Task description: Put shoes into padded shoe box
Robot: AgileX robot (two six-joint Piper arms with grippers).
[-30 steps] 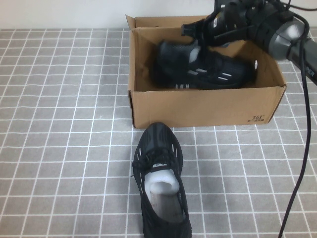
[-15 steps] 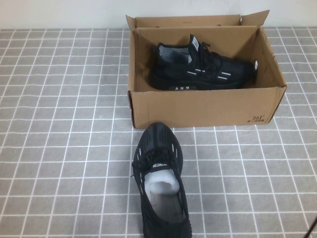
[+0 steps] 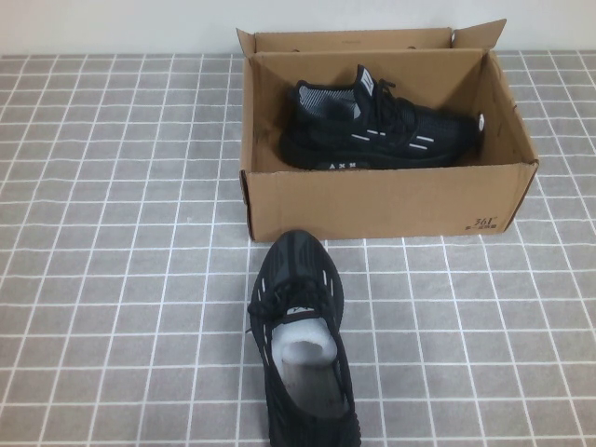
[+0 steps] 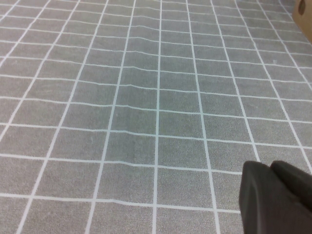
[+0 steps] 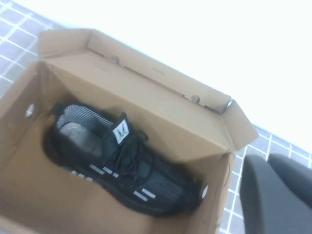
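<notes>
One black knit sneaker [image 3: 377,130] lies inside the brown padded shoe box [image 3: 372,200], toe toward the right wall. The right wrist view shows the same sneaker [image 5: 122,161] in the box [image 5: 146,83]. The other sneaker [image 3: 300,345], with white paper stuffing, lies on the table in front of the box, toe pointing at the box. Neither arm shows in the high view. My right gripper [image 5: 270,158] is shut and empty, raised above and beside the box's corner. My left gripper [image 4: 269,165] is shut and empty over bare tiled table.
The table is covered with a grey cloth [image 3: 121,233] with a white grid. A pale wall [image 3: 112,23] runs behind the box. The box's flaps [image 3: 480,37] stand upright at its far side.
My right arm, which was over the box at the sneaker a second ago, has pulled back out of the high view. The sneaker stays in the box. The other sneaker has not moved.
</notes>
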